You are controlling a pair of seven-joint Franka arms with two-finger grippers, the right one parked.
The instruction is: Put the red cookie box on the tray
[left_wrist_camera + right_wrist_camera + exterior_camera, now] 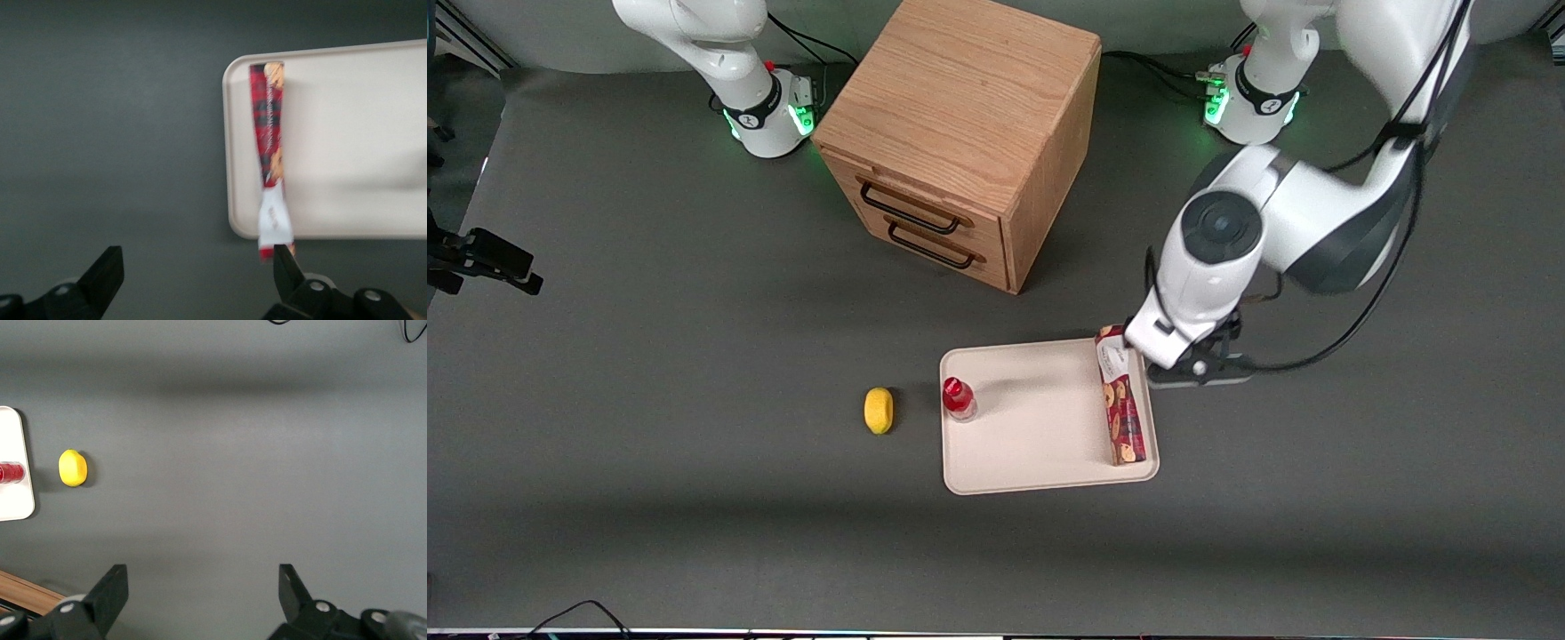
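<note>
**Box on tray, hand open**

The hand (193, 270) is seen spread wide with nothing held between its fingers (103, 273). One fingertip lines up with the white-label end of the red cookie box (269, 153) in the wrist view; whether it touches the box cannot be told. In the front view the hand (1199, 366) is mostly hidden under the arm's wrist, just off the tray (1040, 444) edge toward the working arm's end of the bench (649, 356).

The red cookie box (1120, 400) is laid on the tray, standing on a narrow long side, along the tray's rim at the working arm's end. Its white-label end overhangs the tray rim on the edge farther from the front camera; the cookie-printed end lies nearer that camera, inside the rim.

A small red-capped bottle (958, 398) is stood upright on the tray, at the tray's edge toward the parked arm's end. A yellow lemon-like object (879, 410) is placed on the bench just off that same tray edge. A wooden two-drawer cabinet (960, 133) is set farther from the front camera than the tray, well apart from it.
</note>
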